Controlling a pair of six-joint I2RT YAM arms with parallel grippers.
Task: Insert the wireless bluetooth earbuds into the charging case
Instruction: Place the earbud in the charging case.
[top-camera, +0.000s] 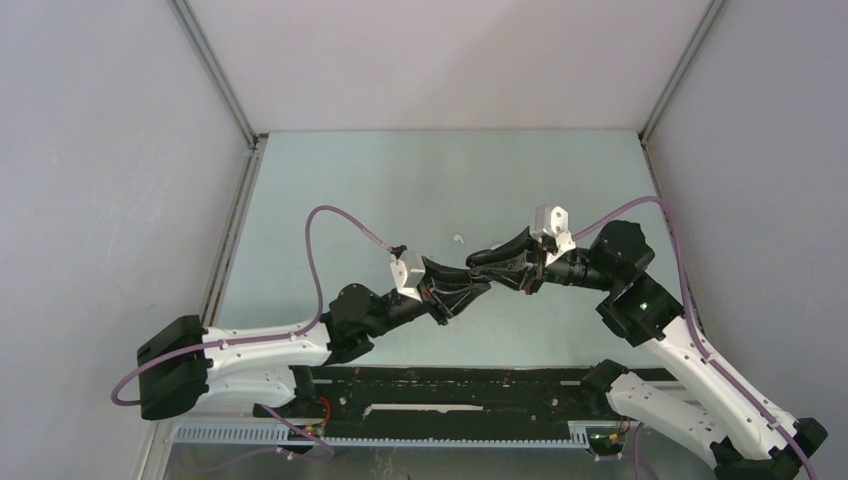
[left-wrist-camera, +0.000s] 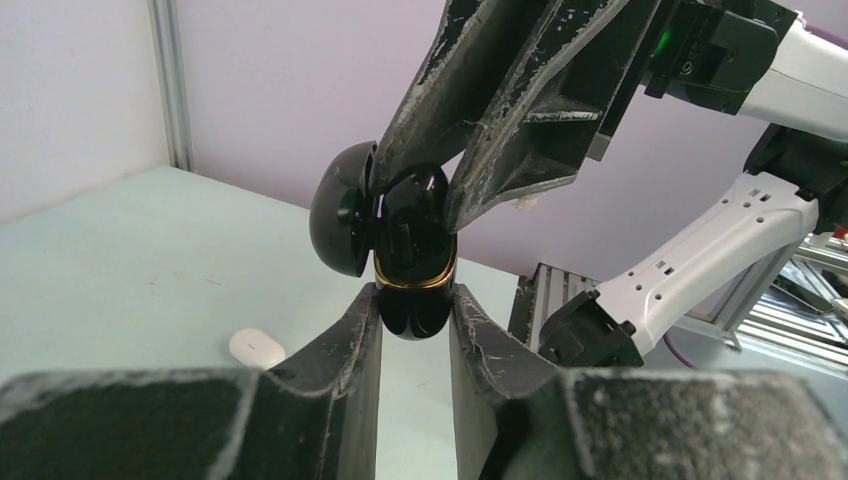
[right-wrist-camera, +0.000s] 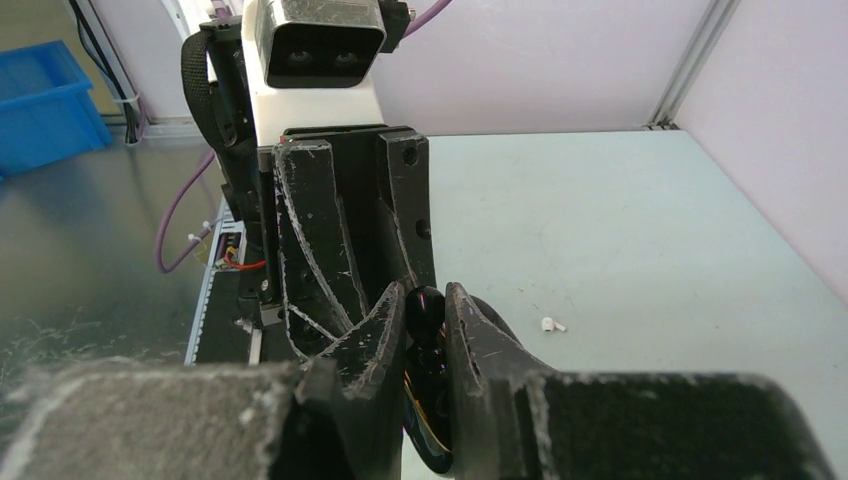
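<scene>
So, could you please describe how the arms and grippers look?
The left arm and right arm share white link shells and black joints, a purple cable along each, and a white camera box at each wrist. The left gripper and right gripper have two scuffed black fingers each. A green light glows on the right arm.

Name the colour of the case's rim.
Gold rim on the black case; best in left wrist view.
</scene>
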